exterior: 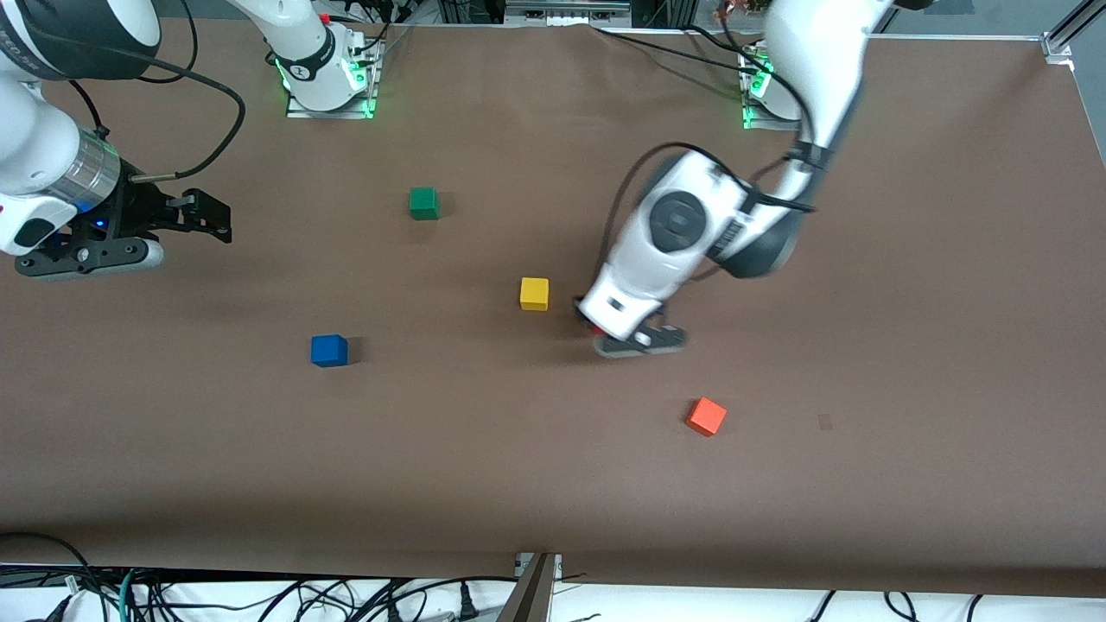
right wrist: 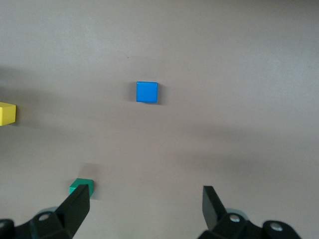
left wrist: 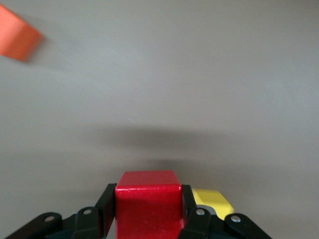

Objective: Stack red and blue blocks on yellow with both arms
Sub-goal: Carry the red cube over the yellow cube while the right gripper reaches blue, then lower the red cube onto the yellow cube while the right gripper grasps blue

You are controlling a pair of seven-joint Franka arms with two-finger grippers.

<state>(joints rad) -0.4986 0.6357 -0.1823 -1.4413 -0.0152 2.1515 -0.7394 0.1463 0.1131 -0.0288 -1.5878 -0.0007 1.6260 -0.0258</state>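
My left gripper (exterior: 596,326) is shut on the deep red cube (left wrist: 148,204), which sits squarely between both fingers. It is raised over the table, right beside the yellow cube (exterior: 534,294), toward the left arm's end. The yellow cube's corner shows next to one finger in the left wrist view (left wrist: 212,199). In the front view the hand hides nearly all of the red cube. The blue cube (exterior: 329,350) lies alone on the table and shows in the right wrist view (right wrist: 146,92). My right gripper (exterior: 216,220) is open and empty (right wrist: 147,204), high over the right arm's end.
A green cube (exterior: 423,203) lies nearer the robot bases and shows by a finger in the right wrist view (right wrist: 81,186). An orange-red cube (exterior: 706,416) lies nearer the front camera than the left hand and shows in the left wrist view (left wrist: 17,35). The brown table (exterior: 907,345) is otherwise bare.
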